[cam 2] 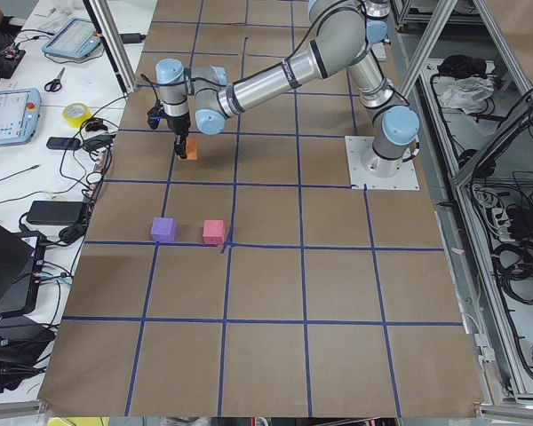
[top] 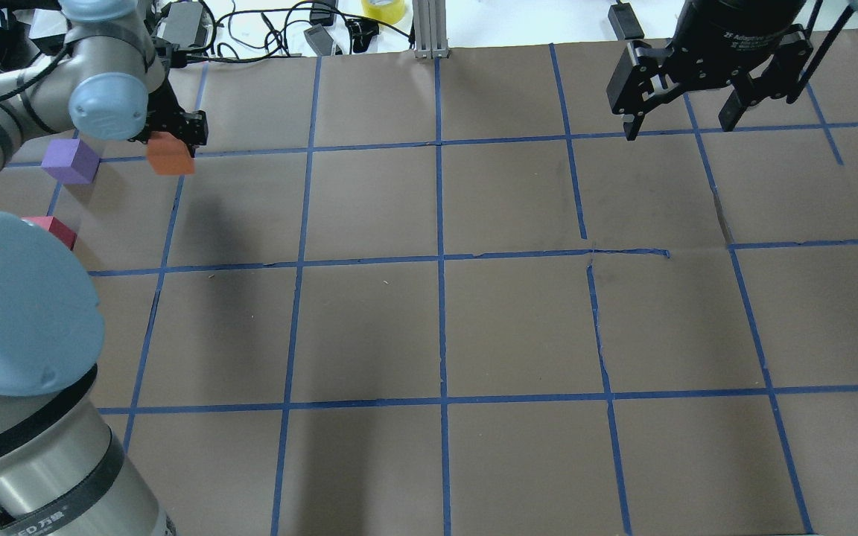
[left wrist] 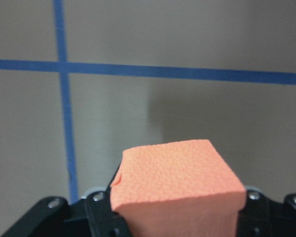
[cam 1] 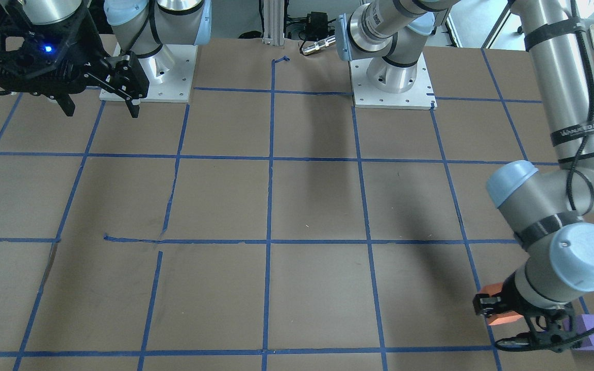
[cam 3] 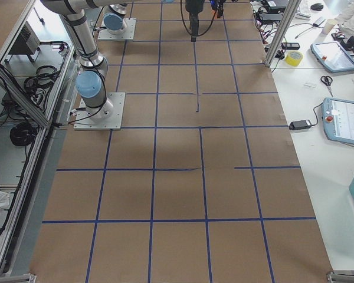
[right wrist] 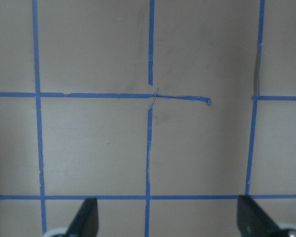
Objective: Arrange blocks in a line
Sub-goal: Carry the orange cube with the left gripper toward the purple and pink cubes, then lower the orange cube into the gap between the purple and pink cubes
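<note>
Well toward the far edge of the table (top: pixel 518 327), in its left half, the left gripper (cam 1: pixel 504 312) holds the orange block (top: pixel 170 158). Its fingers (left wrist: pixel 96 215) are drawn in narrow against two opposite faces of the cube. The wrist view shows the block's top face filling the gap between them, with blue tape lines on the brown paper beyond. The cube hangs clear above the paper.

The purple block (top: pixel 69 161) and the pinkish-red block (top: pixel 53 228) sit loose on the table, nearer the left end than the orange one. The two are near each other but not touching, the purple closer to the far edge and the pinkish-red closer to the robot's edge. They already form a short row, so the orange cube is probably being carried to a spot that extends it, which would explain the firm side-on hold.

The right gripper (top: pixel 681 128) hangs high over the table's right half with its jaws spread wide. It holds nothing and touches nothing, well apart from all three blocks, and appears parked clear of the work.
</note>
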`<action>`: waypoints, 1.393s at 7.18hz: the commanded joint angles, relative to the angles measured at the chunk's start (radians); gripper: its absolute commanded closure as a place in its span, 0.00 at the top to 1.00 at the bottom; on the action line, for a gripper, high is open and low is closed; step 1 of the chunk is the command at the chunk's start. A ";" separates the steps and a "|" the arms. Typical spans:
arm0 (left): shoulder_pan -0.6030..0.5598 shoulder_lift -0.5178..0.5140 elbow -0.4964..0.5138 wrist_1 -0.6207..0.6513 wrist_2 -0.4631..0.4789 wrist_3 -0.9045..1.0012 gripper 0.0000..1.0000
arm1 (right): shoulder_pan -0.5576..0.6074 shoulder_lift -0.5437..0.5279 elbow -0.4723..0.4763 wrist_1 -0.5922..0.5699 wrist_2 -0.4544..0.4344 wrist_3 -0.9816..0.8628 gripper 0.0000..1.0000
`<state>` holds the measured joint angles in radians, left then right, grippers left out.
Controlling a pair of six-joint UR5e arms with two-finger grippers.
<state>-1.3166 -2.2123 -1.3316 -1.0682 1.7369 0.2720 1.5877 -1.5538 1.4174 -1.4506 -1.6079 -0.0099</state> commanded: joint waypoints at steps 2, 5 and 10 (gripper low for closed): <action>0.190 0.000 0.045 -0.006 0.003 0.186 0.00 | 0.000 -0.002 0.000 0.004 0.000 -0.001 1.00; 0.227 -0.035 0.035 0.029 0.117 0.281 0.00 | 0.000 0.000 0.000 0.004 0.000 0.001 1.00; 0.227 -0.098 0.035 0.036 0.159 0.286 0.00 | 0.000 0.000 0.000 0.003 0.000 0.002 1.00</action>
<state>-1.0892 -2.2989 -1.2965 -1.0328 1.8955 0.5569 1.5877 -1.5539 1.4174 -1.4475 -1.6076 -0.0086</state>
